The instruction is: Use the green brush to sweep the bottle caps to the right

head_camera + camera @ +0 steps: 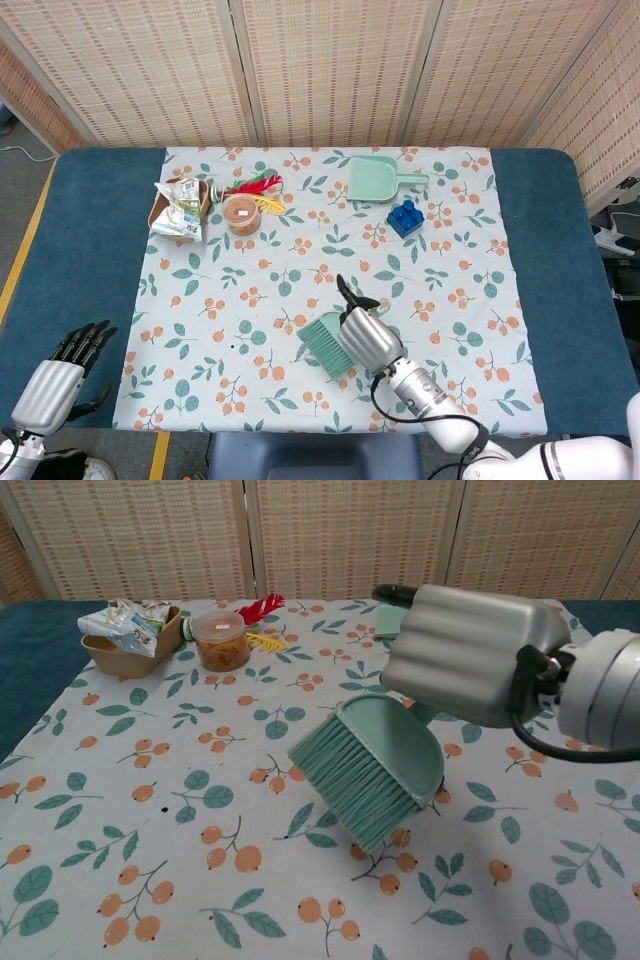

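Observation:
My right hand (368, 338) (470, 665) grips the green brush (327, 344) (370, 765) by its handle and holds it above the middle of the floral cloth, bristles pointing left and down. The bottle caps are hidden behind the brush and the hand in both views. At the front left corner, off the cloth, my left hand (58, 375) hovers with its fingers apart and holds nothing.
A green dustpan (378, 179) and a blue toy block (404, 216) lie at the back right. At the back left are a brown tray of packets (180, 209) (128, 635), a clear jar (241, 213) (222, 640) and red feathers (257, 185).

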Controlling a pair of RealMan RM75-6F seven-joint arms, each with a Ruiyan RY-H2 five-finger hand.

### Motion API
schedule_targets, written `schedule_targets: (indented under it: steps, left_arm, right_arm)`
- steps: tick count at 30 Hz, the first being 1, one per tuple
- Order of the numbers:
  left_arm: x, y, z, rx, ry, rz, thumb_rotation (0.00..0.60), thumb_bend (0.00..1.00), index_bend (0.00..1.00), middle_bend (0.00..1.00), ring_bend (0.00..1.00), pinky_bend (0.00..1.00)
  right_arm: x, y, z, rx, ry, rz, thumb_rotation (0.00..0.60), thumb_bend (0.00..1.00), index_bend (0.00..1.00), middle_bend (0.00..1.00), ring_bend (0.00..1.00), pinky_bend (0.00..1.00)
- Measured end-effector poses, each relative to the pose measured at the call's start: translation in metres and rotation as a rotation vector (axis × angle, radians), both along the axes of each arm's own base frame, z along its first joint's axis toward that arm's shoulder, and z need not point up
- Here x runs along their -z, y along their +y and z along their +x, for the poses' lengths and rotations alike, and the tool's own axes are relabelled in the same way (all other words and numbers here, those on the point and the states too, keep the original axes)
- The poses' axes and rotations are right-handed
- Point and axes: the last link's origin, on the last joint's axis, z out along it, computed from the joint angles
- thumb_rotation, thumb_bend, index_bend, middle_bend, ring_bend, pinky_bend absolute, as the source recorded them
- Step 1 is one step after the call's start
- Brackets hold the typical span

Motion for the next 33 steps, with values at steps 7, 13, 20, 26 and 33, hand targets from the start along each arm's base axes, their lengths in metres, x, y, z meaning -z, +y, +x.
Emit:
schedule_targets:
  steps: [7, 13, 20, 26, 33]
  left_arm:
    - [0.001, 0.002, -0.001, -0.006, 0.004, -0.002, 0.589, 0.37, 0.0, 0.0, 0.0, 0.11]
    - [0.003, 0.003, -0.002, -0.01, 0.008, -0.003, 0.587, 0.37, 0.0, 0.0, 0.0, 0.11]
    - [0.004, 0.005, -0.002, -0.013, 0.012, -0.001, 0.588, 0.37, 0.0, 0.0, 0.0, 0.11]
    - [0.003, 0.005, -0.002, -0.016, 0.014, 0.004, 0.589, 0.37, 0.0, 0.0, 0.0, 0.11]
    - [0.004, 0.005, -0.003, -0.017, 0.023, 0.006, 0.593, 0.37, 0.0, 0.0, 0.0, 0.11]
  right_arm:
    - [0.018, -0.008, -0.003, 0.022, 0.067, -0.026, 0.6, 0.48, 1.0, 0.85, 0.52, 0.0]
    - [0.024, -0.016, -0.01, 0.034, 0.124, -0.048, 0.6, 0.48, 1.0, 0.85, 0.52, 0.0]
    - [0.032, -0.021, -0.021, 0.041, 0.18, -0.068, 0.6, 0.48, 1.0, 0.85, 0.52, 0.0]
    - [0.032, -0.026, -0.031, 0.049, 0.228, -0.1, 0.6, 0.48, 1.0, 0.85, 0.52, 0.0]
    - [0.027, -0.035, -0.047, 0.076, 0.259, -0.134, 0.6, 0.48, 1.0, 0.85, 0.52, 0.0]
